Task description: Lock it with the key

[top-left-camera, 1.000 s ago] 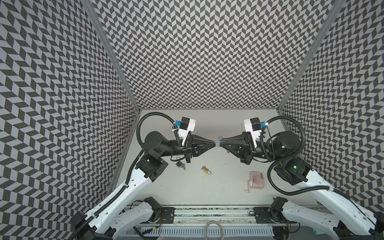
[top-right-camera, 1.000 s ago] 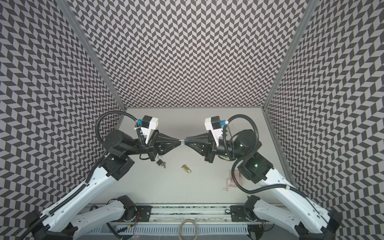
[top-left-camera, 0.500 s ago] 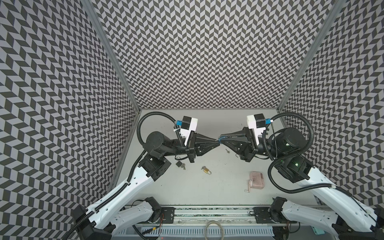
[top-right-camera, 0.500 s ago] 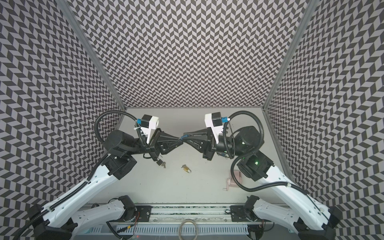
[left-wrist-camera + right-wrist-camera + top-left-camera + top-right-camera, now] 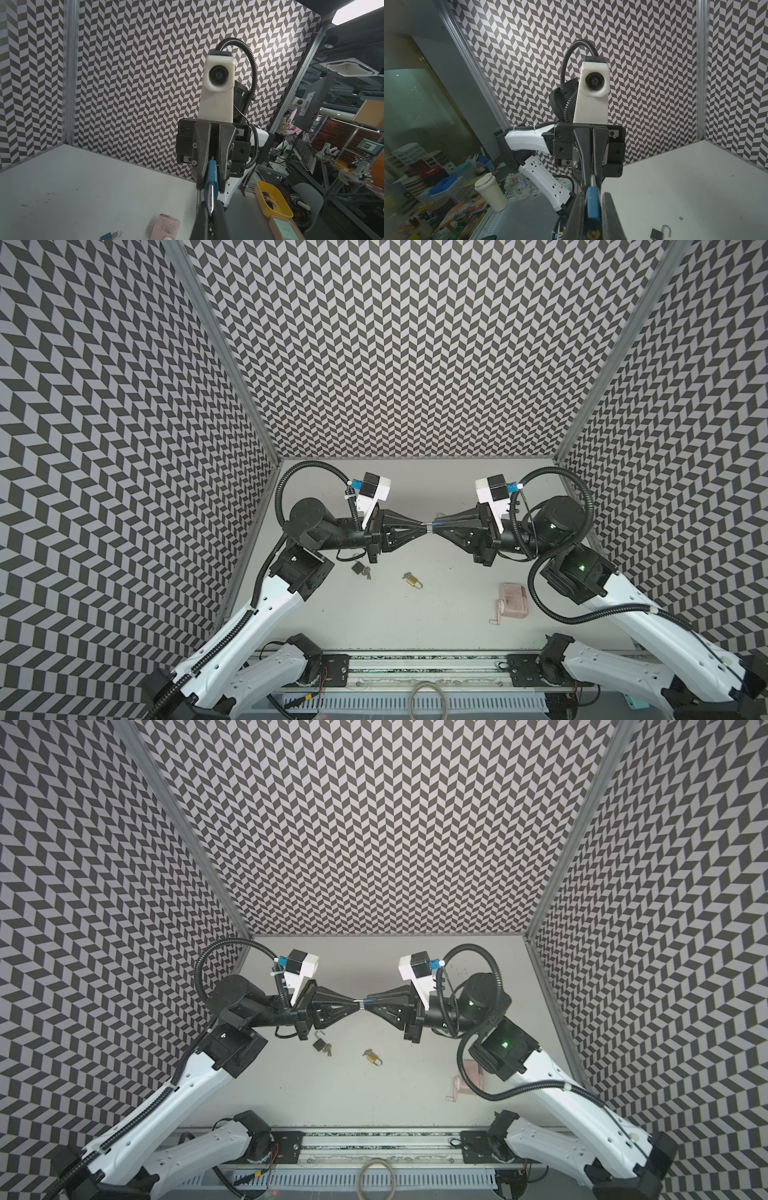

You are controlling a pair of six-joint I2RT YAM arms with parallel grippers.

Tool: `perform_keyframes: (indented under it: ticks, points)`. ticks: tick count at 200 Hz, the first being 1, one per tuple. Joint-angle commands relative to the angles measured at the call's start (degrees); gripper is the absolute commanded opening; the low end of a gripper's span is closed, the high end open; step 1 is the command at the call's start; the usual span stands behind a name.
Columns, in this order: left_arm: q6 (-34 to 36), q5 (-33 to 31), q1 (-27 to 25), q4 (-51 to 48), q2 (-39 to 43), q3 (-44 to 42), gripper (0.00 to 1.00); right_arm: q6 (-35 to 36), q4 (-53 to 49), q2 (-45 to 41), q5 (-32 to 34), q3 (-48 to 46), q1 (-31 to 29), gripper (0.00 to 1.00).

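Back-wall side of the brass padlock (image 5: pixel 412 580), in the air, left claw (image 5: pixel 424 524) and right claw (image 5: pixel 436 524) meet tip to tip: right clamped on the blue padlock (image 5: pixel 592 204) body, left pinched tight on its silver end (image 5: pixel 211 197). Left-arm side of the brass padlock, an open dark padlock (image 5: pixel 357 568) with keys (image 5: pixel 366 571); right-arm side, a pink case (image 5: pixel 514 600), contents hidden. Beyond the desk (image 5: pixel 415 626), a yellow tray (image 5: pixel 280 201) holds small dark bits, too small to name.

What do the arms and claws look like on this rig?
Left arm and right arm: white lower links, black joints, black ribbed cable loops. Left claw and right claw: black tapered triangular fingers, white camera housing on each.
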State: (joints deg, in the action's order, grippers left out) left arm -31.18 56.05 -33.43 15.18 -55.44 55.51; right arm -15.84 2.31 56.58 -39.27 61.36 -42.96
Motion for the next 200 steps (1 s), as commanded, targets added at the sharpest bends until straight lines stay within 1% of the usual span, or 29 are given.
perform_keyframes:
  ticks: [1,8,18,24,29,38,48,56,71,85,117,153,160,170,181,189,200]
  points:
    - [-0.9,-1.1,-0.3,5.9,0.9,2.1,0.00,-0.3,-1.0,-0.4,-0.1,-0.4,-0.2,0.00]
    - [-0.1,-2.6,-5.1,6.9,-1.6,2.5,0.00,0.4,0.1,2.8,0.5,-0.8,-3.9,0.00]
    - [4.9,-4.6,-12.7,2.3,-6.2,6.1,0.00,2.8,-1.3,8.0,0.8,0.3,-8.7,0.00]
    - [5.2,-4.8,-14.7,3.2,-7.9,6.9,0.00,2.8,-2.1,10.5,-0.9,1.0,-9.5,0.00]
    - [4.8,-4.5,-15.1,4.2,-8.4,6.8,0.00,3.0,-2.9,11.7,-1.9,1.7,-9.9,0.00]
    - [4.3,-5.3,-13.7,4.7,-7.2,5.9,0.00,3.4,-3.0,11.1,-0.5,1.4,-10.1,0.00]
    - [3.9,-5.4,-11.4,4.7,-5.0,4.8,0.00,2.6,-1.8,8.2,2.1,-0.1,-9.6,0.00]
    - [3.7,-4.3,-9.0,3.7,-3.8,4.3,0.00,1.7,0.1,5.4,4.6,-1.7,-8.9,0.00]
    - [3.6,-2.6,-4.9,2.0,-1.7,3.7,0.00,2.3,-3.2,3.2,2.6,-0.3,-5.3,0.00]
    - [4.8,-1.7,-2.4,-0.6,-0.3,3.9,0.00,2.7,-4.1,1.2,2.5,-0.3,-3.3,0.00]
    - [5.6,-1.3,-0.7,-2.5,1.4,4.0,0.00,1.5,-3.5,-2.2,0.0,-0.5,0.4,0.00]
    - [3.0,0.1,-0.8,0.4,1.3,3.5,0.00,-2.2,1.6,-3.5,-2.8,-1.6,0.9,0.00]
    - [2.6,0.1,-0.8,1.0,1.3,3.3,0.07,-2.9,2.8,-3.6,-3.0,-1.9,0.9,0.00]
    - [2.1,0.1,-0.8,1.7,1.5,3.1,0.23,-3.6,4.1,-3.8,-3.1,-2.3,1.0,0.00]
    - [1.7,0.1,-0.8,2.2,1.7,2.8,0.37,-4.3,5.3,-4.2,-2.9,-2.6,0.9,0.00]
    - [1.7,0.0,-0.8,2.1,1.9,2.6,0.43,-4.4,5.7,-4.3,-2.9,-2.6,1.0,0.00]
    - [2.2,-0.5,-0.8,1.3,2.0,2.6,0.48,-4.5,5.9,-4.6,-2.7,-2.6,1.0,0.00]
